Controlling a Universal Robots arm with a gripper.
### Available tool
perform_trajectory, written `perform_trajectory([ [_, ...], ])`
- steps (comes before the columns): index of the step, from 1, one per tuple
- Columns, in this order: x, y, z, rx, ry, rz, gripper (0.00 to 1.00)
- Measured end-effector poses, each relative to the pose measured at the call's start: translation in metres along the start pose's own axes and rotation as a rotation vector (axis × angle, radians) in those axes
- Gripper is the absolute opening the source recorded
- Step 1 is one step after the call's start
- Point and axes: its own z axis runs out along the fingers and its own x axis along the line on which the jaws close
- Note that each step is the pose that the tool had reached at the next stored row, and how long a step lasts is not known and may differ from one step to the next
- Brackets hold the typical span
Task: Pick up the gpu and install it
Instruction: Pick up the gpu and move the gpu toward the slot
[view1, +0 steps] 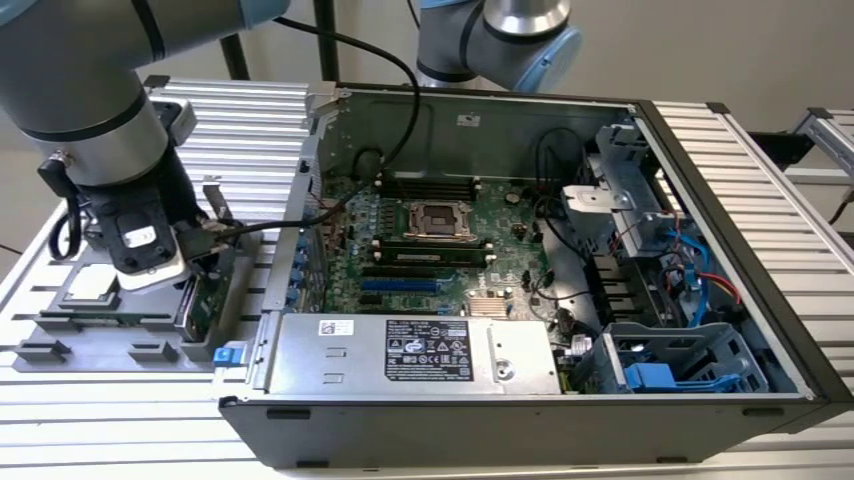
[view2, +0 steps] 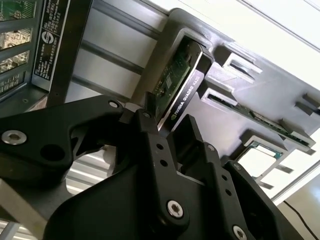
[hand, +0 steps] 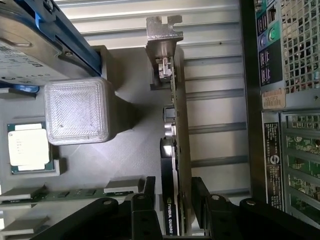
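First wrist view is showing the gripper (hand: 173, 184) straddling the gpu (hand: 176, 145), jaws parted; it is standing edge-up for pinching.

The black end effector (view2: 167, 117) straddles the near end of the gpu (view2: 180, 80), a flat card with a green circuit board face and a black shroud. The card stands on edge in a dark grey moulded tray (view2: 280, 85) on the ribbed aluminium tabletop (view2: 112, 55). A square silver chip (view2: 259, 161) lies in the same tray.

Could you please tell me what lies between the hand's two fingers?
The gpu, on edge, with gaps either side, in the first wrist view.
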Motion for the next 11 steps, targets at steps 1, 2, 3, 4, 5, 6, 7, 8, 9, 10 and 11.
perform_trajectory([
  [1, 0.0001, 0.0, 0.0002, 0.0, 0.0001, -0.001, 1.0],
  [2, 0.0002, 0.0, 0.0005, -0.0001, 0.0002, -0.003, 1.0],
  [3, 0.0003, 0.0, 0.0008, -0.0001, 0.0002, -0.005, 1.0],
  [4, 0.0004, 0.0001, 0.0011, -0.0002, 0.0002, -0.006, 1.0],
  [5, 0.0006, 0.0001, 0.0013, -0.0002, 0.0002, -0.006, 1.0],
  [6, 0.0006, 0.0002, 0.0016, -0.0003, 0.0002, -0.006, 1.0],
  [7, 0.0006, 0.0002, 0.0019, -0.0002, 0.0002, -0.006, 1.0],
  [8, 0.0006, 0.0002, 0.0022, -0.0002, 0.0002, -0.007, 1.0],
  [9, 0.0007, 0.0002, 0.0024, -0.0002, 0.0003, -0.007, 1.0],
  [10, 0.0007, 0.0002, 0.0026, -0.0001, 0.0003, -0.007, 1.0],
  [11, 0.0007, 0.0002, 0.0027, -0.0002, 0.0003, -0.007, 1.0],
])
